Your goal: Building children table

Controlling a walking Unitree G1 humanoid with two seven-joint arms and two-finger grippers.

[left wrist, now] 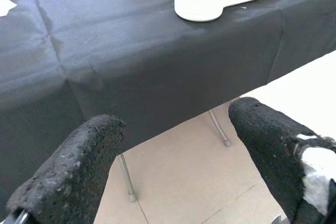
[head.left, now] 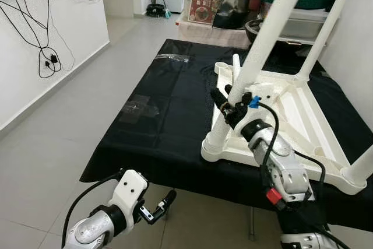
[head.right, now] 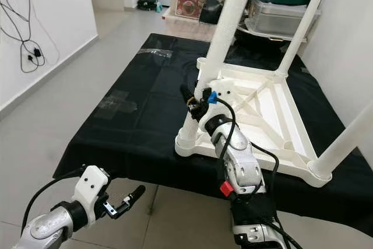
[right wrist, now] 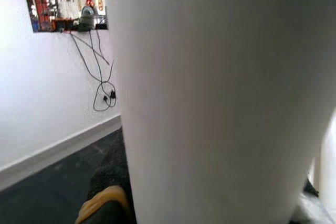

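Note:
A white children's table (head.left: pixel 303 126) lies upside down on a black-covered table (head.left: pixel 169 115), with its legs pointing up. My right gripper (head.left: pixel 230 100) is shut around the near-left leg (head.left: pixel 265 33), low down near its socket. In the right wrist view that leg (right wrist: pixel 220 103) stands close between the fingers (right wrist: pixel 107 182). Another leg (head.left: pixel 326 27) rises at the far right corner and a third (head.left: pixel 361 167) at the near right corner. My left gripper (head.left: pixel 163 202) hangs below the table's front edge, open with nothing between its fingers (left wrist: pixel 79 171). The white table's corner (left wrist: pixel 199 3) shows above it.
Clear tape patches (head.left: pixel 139 108) lie on the black cloth. Storage boxes (head.left: pixel 204 4) and a pot stand at the back. A white wall with hanging cables (head.left: pixel 44 56) runs along the left across open tiled floor. Thin metal table legs (left wrist: pixel 126 177) stand under the cloth.

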